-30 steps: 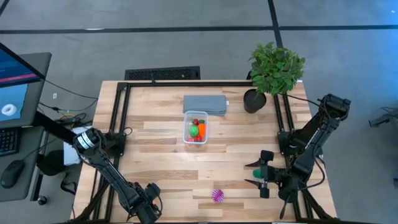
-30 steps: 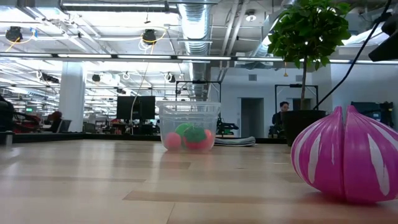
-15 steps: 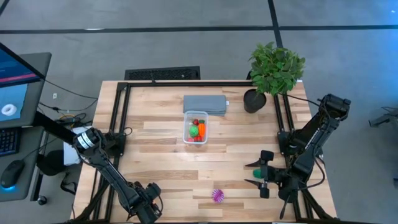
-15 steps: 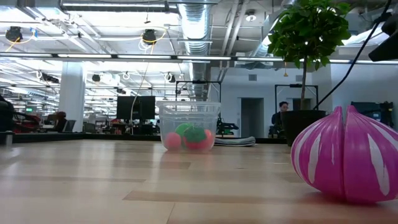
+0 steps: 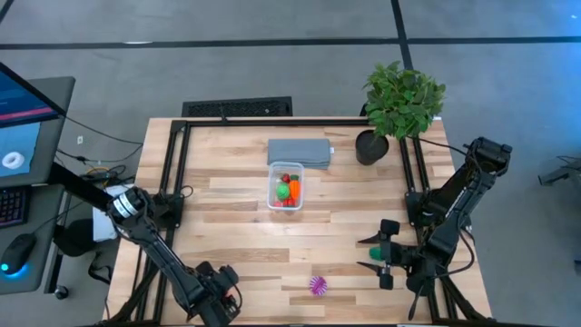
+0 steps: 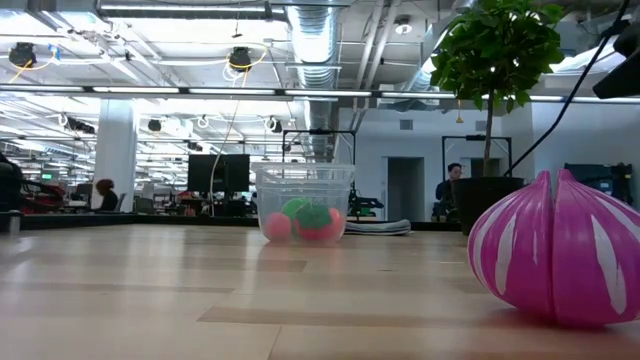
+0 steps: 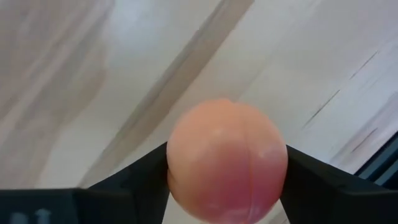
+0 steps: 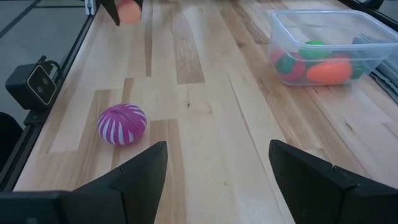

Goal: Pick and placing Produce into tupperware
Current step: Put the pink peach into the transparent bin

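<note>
At the lower left of the high view, the left gripper [image 5: 221,302] pinches a peach-coloured ball [image 7: 227,160] squarely between its jaws. The right gripper [image 5: 374,252], at lower right, hangs with jaws spread wide and empty. The purple striped ball [image 5: 318,285] lies on the table [image 5: 236,218] between the grippers. The tupperware [image 5: 286,185], mid-frame, holds red, green and orange produce [image 8: 314,61].

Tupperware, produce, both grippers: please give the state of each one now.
tupperware: upright, no lid, holding several produce pieces
purple ball: loose on the table, outside the tub
peach: clamped between the left gripper's fingers
left gripper: shut on the peach
right gripper: open, holding nothing
</note>
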Motion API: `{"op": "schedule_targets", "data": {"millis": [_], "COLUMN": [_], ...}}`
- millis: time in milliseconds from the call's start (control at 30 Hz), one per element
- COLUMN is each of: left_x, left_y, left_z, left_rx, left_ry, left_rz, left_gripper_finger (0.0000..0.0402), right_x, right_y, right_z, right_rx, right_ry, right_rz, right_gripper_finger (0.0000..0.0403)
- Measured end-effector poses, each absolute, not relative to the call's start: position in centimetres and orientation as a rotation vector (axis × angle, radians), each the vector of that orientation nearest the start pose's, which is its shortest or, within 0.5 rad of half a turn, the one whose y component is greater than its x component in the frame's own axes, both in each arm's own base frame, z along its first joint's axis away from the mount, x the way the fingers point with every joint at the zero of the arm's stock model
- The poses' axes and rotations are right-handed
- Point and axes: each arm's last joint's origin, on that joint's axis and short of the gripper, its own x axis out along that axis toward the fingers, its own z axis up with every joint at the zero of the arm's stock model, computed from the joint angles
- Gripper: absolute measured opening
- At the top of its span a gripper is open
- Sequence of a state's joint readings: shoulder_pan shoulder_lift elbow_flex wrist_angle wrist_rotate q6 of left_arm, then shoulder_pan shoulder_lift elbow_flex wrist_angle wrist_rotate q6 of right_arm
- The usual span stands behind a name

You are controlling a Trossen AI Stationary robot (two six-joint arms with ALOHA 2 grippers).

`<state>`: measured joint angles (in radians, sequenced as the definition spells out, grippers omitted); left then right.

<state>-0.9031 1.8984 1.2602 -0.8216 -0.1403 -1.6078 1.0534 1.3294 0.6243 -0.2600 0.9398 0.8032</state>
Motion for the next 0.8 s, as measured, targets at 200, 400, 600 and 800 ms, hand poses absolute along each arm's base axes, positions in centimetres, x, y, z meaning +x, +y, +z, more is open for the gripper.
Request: {"op": "schedule_targets", "data": {"millis": [200, 400, 600, 800], "left_x": [22.0, 22.5, 22.9, 23.2], "left_y": [-26.9, -27.2, -27.1, -26.9], "left_z": [17.3, 18.9, 20.8, 22.4], "left_rx": [-0.522, -0.429, -0.319, -0.207], "left_ry": [1.299, 1.179, 1.072, 0.963], "left_rz": [0.539, 0.522, 0.535, 0.551], "left_gripper_finger": [0.0224, 0.0228, 0.0238, 0.0223], "right_x": [13.4, 13.4, 13.4, 13.4], "right_y": [18.9, 18.9, 18.9, 18.9], "right_z": [17.7, 17.7, 17.7, 17.7], "right_rx": [-0.026, -0.025, -0.025, -0.022], "right_ry": [0.509, 0.509, 0.509, 0.508], "right_rz": [-0.105, -0.105, -0.105, -0.104], "right_gripper_finger": [0.0306, 0.0306, 0.0306, 0.0306]}}
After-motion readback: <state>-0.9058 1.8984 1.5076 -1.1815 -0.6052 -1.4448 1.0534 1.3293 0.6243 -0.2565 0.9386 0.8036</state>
